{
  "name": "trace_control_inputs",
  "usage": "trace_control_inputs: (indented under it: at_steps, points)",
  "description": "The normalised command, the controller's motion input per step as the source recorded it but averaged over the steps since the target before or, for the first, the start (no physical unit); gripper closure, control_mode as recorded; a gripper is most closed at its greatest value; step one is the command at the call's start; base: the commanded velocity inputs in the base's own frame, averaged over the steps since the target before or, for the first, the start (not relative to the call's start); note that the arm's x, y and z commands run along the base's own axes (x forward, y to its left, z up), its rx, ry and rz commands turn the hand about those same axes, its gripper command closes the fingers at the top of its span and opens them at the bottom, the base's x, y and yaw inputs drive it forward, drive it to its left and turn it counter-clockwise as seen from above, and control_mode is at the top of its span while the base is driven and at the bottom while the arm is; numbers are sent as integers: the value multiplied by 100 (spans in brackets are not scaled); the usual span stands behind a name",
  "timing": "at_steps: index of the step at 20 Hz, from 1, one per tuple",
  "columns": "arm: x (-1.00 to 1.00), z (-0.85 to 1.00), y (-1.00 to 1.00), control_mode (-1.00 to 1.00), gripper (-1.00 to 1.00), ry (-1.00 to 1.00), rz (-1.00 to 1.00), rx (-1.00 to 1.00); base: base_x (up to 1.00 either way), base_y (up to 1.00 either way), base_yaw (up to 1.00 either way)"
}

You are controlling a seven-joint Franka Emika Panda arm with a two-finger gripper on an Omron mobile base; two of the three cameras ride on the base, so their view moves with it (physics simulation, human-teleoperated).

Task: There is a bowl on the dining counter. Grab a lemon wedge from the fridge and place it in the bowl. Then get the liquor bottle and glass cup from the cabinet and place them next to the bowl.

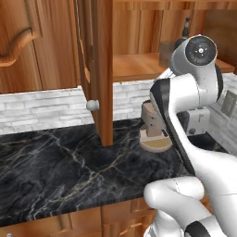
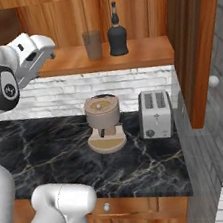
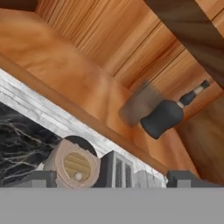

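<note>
We note the gripper [image 2: 49, 51] fully open and empty; reaching for the liquor bottle [image 2: 116, 32], it may topple the adjacent glass cup [image 2: 92, 45].

Quick count on the cabinet and counter
One bottle [image 2: 116, 32], one glass [image 2: 92, 45], one coffee machine [image 2: 104, 122], one toaster [image 2: 154, 113].

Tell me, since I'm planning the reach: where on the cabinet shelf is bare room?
Bare wooden shelf lies right of the dark round-bodied liquor bottle, up to the open cabinet door. It is crowded where the translucent grey glass cup stands close beside the bottle.
</note>
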Motion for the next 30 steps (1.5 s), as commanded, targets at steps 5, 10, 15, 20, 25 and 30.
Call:
trace_control_inputs:
  at_steps: [5, 10, 15, 20, 25, 30]
  points:
    - [51, 32, 6, -100, -100, 0, -3, -14, 0, 0, 0]
    - [58, 2, -1, -100, -100, 0, -5, -18, 0, 0, 0]
    - [38, 0, -9, -100, -100, 0, -2, -12, 0, 0, 0]
    - [26, 0, -29, -100, -100, 0, 0, -2, 0, 0, 0]
    - [27, 0, -30, -100, -100, 0, 0, 0, 0, 0, 0]
    - [45, 0, -10, -100, -100, 0, 0, 0, 0, 0, 0]
